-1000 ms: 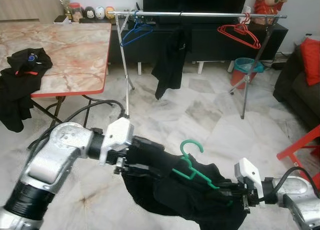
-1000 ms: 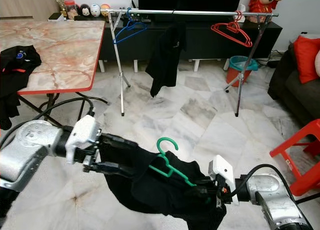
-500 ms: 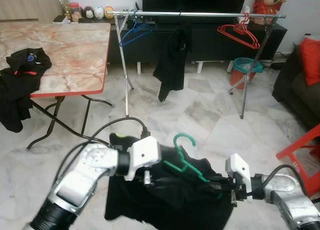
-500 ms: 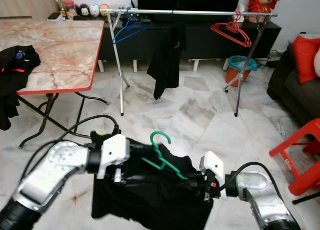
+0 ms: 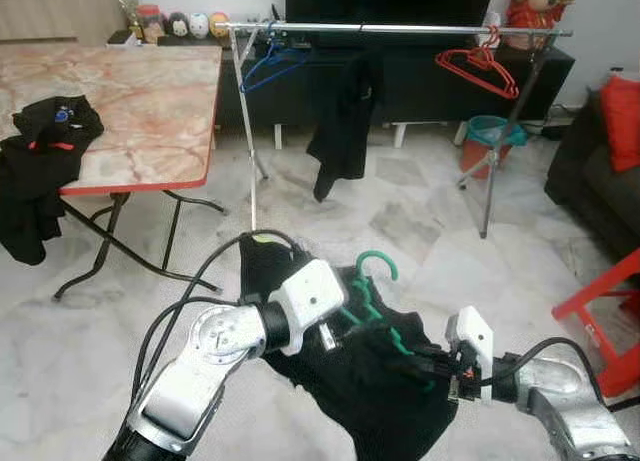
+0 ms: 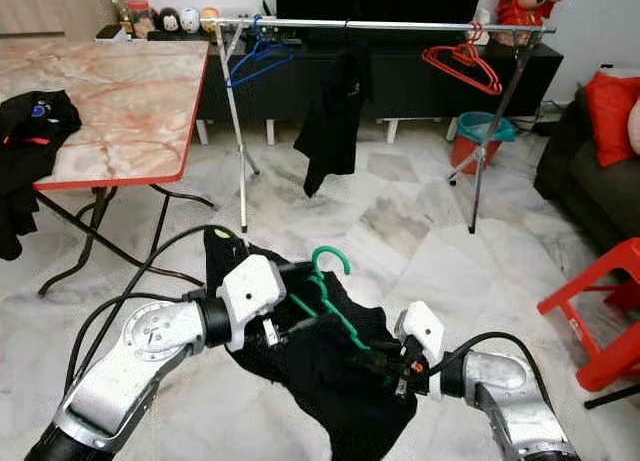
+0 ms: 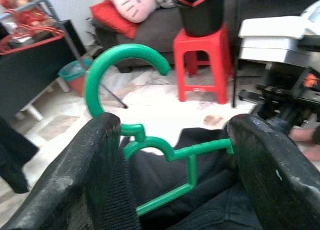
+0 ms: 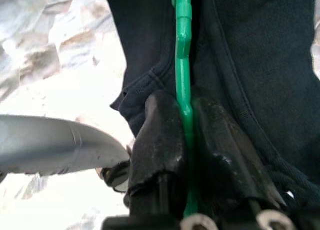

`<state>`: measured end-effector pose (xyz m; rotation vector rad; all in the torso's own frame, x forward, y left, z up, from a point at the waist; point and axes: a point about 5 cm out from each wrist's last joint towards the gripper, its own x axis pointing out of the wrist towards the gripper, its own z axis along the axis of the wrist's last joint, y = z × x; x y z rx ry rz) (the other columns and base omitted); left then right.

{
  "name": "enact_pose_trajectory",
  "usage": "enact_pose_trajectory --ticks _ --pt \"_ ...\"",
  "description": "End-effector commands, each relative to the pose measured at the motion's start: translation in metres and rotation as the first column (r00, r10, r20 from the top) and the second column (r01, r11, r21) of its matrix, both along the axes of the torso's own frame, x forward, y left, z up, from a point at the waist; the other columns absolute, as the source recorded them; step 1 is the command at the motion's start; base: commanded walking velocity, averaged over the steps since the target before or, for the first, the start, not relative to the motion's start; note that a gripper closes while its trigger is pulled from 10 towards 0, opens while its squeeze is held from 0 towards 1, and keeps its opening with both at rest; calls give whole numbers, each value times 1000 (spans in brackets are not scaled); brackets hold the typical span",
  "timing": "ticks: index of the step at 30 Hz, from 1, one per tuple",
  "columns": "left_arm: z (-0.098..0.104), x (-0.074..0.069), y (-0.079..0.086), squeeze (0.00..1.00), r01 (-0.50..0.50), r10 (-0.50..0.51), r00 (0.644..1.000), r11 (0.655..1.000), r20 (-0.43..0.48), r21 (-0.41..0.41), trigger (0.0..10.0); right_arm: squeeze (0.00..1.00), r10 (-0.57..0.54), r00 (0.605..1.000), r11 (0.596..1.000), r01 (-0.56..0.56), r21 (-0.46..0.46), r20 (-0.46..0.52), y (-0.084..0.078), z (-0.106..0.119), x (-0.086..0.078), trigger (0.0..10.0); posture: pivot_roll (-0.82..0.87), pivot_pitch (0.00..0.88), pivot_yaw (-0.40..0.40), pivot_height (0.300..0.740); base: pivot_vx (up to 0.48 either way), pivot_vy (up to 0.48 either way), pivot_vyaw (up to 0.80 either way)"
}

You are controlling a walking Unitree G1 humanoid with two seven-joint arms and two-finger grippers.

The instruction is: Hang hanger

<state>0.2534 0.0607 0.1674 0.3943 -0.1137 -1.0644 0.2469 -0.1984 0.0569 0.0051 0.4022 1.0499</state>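
Observation:
A green hanger carries a black garment low over the floor in front of me. My right gripper is shut on the hanger's lower bar and the cloth around it; the right wrist view shows its fingers pressed against the green bar. My left gripper stands open at the hanger's neck, with the hook rising between its two fingers. Across the room a silver clothes rail holds a blue hanger, a hung black garment and a red hanger.
A marble-topped table with a red rim stands at the left, with black clothes on its corner. Black cables loop in the air from my left arm. A red stool, a dark sofa and a teal bin are at the right.
My left gripper has moved down and right from the garment's left side to the hanger's neck. The garment has bunched up towards it. The right gripper still holds the hanger.

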Motion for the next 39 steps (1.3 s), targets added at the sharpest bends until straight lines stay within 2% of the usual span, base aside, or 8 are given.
enact_pose_trajectory --ticks 1,10,13,18,21,27,33,39 --pt "0 0 -6 0 -41 41 999 999 -5 -21 10000 0 -32 998 998 29 54 53 1 12 4 0 114 0 -46 740 0 0 0" --pt "-16 -1 -14 0 -85 84 996 995 19 47 10000 0 -78 994 994 72 84 72 5 14 8 0 109 0 -52 740 0 0 0" --pt "-19 5 -13 0 -162 161 986 985 33 51 10000 0 -62 995 994 55 91 75 11 14 8 0 104 0 -54 740 0 0 0" --pt "-8 21 -6 0 -321 318 941 947 117 5 10000 0 -65 995 994 58 94 73 12 13 6 0 104 0 -57 740 0 0 0" --pt "10 28 -3 0 -375 386 908 922 166 -93 10000 0 -69 995 993 62 96 67 13 11 5 0 102 0 -57 740 0 0 0" --pt "22 21 -10 0 -294 322 930 941 178 -168 10000 0 -79 995 992 73 104 61 17 9 5 0 112 0 -56 740 0 0 0" --pt "14 18 -12 0 -272 290 936 955 197 -115 10000 0 -72 996 992 65 105 56 21 7 6 0 118 0 -56 740 0 0 0" --pt "8 8 -12 0 -199 212 969 974 129 -104 10000 0 -83 995 992 77 102 61 18 8 7 0 128 0 -54 740 0 0 0"
